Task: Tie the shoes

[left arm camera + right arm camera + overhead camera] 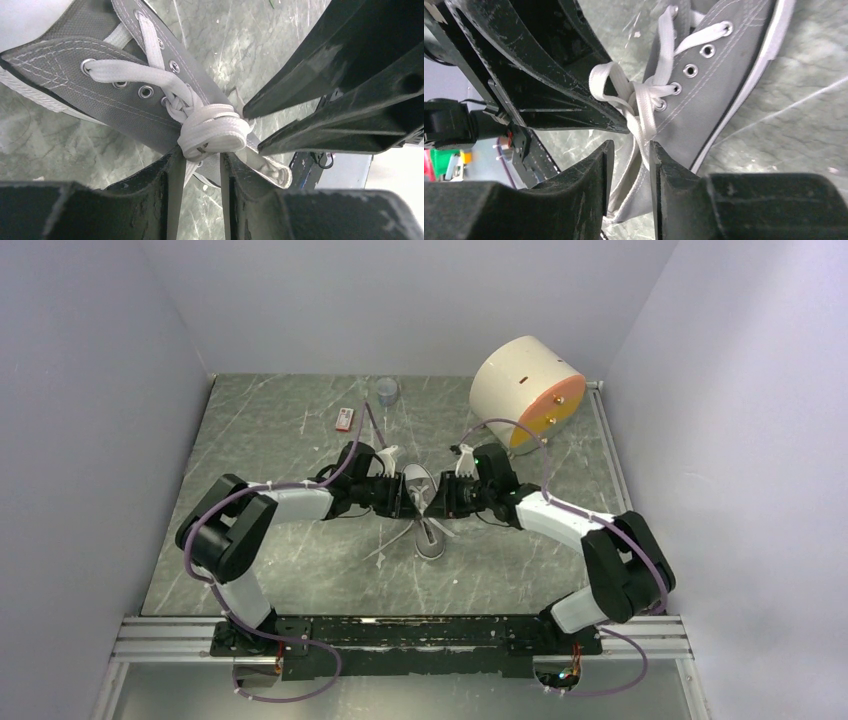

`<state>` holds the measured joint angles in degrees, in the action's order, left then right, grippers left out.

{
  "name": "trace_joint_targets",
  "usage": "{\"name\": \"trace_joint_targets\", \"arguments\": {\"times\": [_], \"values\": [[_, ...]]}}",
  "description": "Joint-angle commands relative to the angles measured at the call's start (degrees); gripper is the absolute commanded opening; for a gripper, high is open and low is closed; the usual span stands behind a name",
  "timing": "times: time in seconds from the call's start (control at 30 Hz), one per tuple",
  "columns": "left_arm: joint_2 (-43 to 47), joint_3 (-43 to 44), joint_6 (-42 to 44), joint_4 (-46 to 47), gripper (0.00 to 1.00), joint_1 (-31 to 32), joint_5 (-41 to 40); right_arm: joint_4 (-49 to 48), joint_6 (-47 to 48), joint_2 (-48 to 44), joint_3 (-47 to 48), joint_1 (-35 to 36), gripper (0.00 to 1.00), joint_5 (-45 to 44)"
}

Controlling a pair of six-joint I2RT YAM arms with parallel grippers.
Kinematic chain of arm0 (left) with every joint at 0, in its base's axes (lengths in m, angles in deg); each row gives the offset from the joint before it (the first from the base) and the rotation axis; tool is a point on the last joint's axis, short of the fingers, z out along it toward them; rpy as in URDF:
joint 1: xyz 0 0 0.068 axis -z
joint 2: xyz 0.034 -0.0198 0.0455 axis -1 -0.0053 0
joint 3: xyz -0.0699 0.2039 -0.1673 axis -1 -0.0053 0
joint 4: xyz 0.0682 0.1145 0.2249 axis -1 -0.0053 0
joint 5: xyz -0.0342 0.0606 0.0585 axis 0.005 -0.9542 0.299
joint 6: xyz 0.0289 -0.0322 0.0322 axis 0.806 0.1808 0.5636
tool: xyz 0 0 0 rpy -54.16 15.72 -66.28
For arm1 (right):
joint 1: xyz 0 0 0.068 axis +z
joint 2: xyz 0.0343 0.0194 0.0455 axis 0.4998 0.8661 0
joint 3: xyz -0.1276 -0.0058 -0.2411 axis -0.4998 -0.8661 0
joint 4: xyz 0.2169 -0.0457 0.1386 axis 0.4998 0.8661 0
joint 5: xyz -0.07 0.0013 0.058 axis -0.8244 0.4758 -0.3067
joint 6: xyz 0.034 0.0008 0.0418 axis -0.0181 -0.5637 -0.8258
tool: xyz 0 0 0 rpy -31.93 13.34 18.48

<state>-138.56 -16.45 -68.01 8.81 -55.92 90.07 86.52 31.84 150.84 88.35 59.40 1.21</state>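
The grey sneaker (pixel 429 532) lies mid-table, its toe toward the back wall. Its white laces (pixel 212 131) are bunched in a loose knot over the top eyelets. My left gripper (pixel 401 498) is at the shoe's left side. In the left wrist view its jaws (pixel 197 157) stand slightly apart just below the knot, with a lace strand hanging between them. My right gripper (pixel 441 497) is at the shoe's right side. In the right wrist view its jaws (pixel 631 147) are slightly apart, and a lace (pixel 644 125) runs down into the gap. The two grippers nearly touch over the shoe (pixel 714 90).
A cream drum with an orange face (pixel 525 390) lies at the back right. A small grey cup (pixel 387 391) and a red-and-white item (pixel 345 419) sit at the back. Loose lace ends (pixel 395 545) trail on the marble tabletop. Walls close in on three sides.
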Motion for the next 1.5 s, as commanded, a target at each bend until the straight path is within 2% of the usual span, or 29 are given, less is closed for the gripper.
{"name": "trace_joint_targets", "arguments": {"times": [0.0, 0.37, 0.6, 0.67, 0.87, 1.03, 1.2, 1.47], "values": [[-0.62, 1.91, -0.52, 2.04, 0.36, -0.41, 1.48, 3.07, 1.14, -2.94, 1.97, -2.24, 0.37, -1.97], [-0.17, 1.76, -0.23, 1.15, 0.36, -0.44, 1.70, 3.52, 5.89, 5.75, 7.42, -3.88, 0.33, 6.38], [-0.90, 2.36, -0.96, 1.42, 0.36, -0.46, 1.67, 2.01, 5.16, 8.36, 6.89, -3.90, 0.32, 7.23], [-1.02, 2.41, -1.09, 1.52, 0.36, -0.45, 1.78, 1.31, 4.84, 8.54, 6.76, -3.84, 0.28, 6.68], [-0.98, 2.33, -1.31, 1.27, 0.37, -0.39, 1.55, 0.28, 4.08, 7.72, 7.33, -3.89, 0.00, 7.62], [-1.03, 2.16, -3.19, 2.93, 0.38, -0.39, -0.13, 1.38, 4.36, 4.86, 5.88, -3.77, 0.00, 10.83], [-1.84, 2.28, -5.66, 5.97, 0.35, -0.42, 0.14, 0.95, 3.83, 3.38, 4.72, -2.78, 0.00, 13.51], [-2.80, 1.15, -7.58, 9.34, 0.33, -0.38, 1.70, -2.17, 1.67, 5.45, 3.83, -0.45, 0.00, 15.51]]}}
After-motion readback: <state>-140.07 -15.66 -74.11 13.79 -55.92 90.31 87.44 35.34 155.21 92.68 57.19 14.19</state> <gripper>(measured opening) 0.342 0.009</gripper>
